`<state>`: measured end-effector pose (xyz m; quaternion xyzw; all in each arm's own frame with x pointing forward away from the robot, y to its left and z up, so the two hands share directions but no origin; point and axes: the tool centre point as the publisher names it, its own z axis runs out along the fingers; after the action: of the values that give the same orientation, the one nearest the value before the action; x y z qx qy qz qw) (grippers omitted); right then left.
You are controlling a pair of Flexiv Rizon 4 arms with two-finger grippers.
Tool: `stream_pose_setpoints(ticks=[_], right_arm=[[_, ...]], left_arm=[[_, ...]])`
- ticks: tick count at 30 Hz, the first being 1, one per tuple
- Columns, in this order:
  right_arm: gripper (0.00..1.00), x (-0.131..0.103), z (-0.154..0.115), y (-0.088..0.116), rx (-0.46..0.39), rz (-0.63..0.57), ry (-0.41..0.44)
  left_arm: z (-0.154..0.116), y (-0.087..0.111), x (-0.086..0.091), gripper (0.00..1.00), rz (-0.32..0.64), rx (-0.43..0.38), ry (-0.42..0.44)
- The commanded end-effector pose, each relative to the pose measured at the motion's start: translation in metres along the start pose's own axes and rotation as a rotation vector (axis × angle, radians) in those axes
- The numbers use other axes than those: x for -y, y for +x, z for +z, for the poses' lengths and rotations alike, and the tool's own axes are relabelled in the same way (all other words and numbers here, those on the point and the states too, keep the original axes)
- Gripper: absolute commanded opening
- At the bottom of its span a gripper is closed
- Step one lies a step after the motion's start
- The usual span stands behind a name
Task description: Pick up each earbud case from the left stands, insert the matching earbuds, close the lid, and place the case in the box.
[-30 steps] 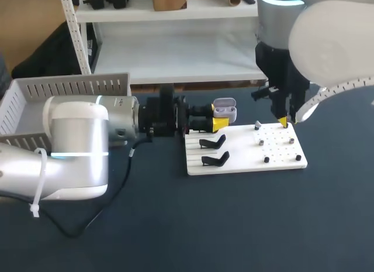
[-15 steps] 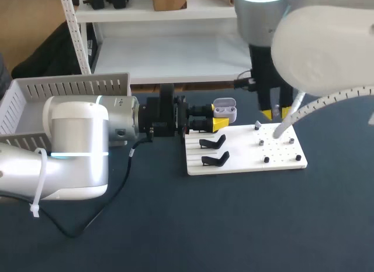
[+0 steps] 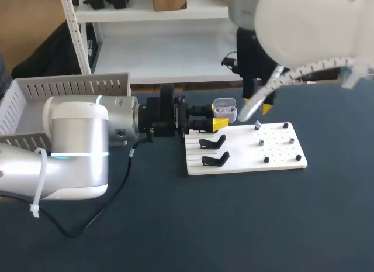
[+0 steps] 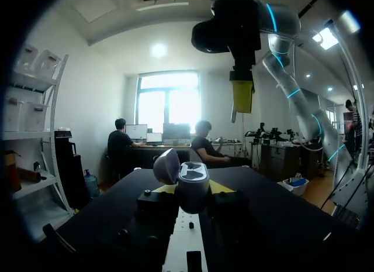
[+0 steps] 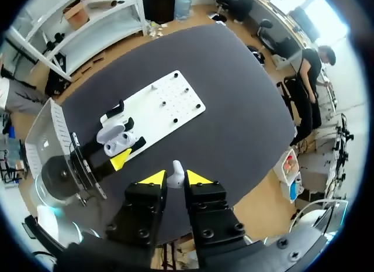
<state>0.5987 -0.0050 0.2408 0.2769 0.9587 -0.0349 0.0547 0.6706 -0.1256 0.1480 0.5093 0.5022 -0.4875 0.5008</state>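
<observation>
left gripper clamped on the open case, held level for loading | right gripper pinching what looks like an earbud, hanging to the right of the case, not yet lined up for insertion

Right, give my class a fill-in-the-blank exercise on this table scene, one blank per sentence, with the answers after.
1. The left gripper is shut on the case, whose lid is ____.
2. The right gripper holds a white ____ between its fingers.
3. On the board, ____ black stands are bare.
4. The box sits on the robot's ____ side.

Missing words: open; earbud; three; left.
</observation>
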Motion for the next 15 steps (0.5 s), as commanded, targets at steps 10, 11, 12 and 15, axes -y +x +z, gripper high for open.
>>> stream_pose_setpoints(ticks=[10,11,12,15], right_arm=[[0.0,-0.053,-0.002,-0.016,0.009,-0.013,-0.027],[0.0,-0.055,-0.001,-0.016,0.005,-0.012,-0.025],[0.0,-0.056,0.0,-0.016,0.005,-0.018,-0.033],[0.0,-0.06,0.003,-0.015,0.006,-0.002,-0.039]], left_arm=[[0.0,0.001,0.0,0.0,0.002,0.003,-0.002],[0.0,0.001,0.0,0.0,0.002,0.003,-0.002],[0.0,0.001,0.0,0.0,0.002,0.003,-0.002],[0.0,0.001,0.0,0.0,0.002,0.003,-0.002]])
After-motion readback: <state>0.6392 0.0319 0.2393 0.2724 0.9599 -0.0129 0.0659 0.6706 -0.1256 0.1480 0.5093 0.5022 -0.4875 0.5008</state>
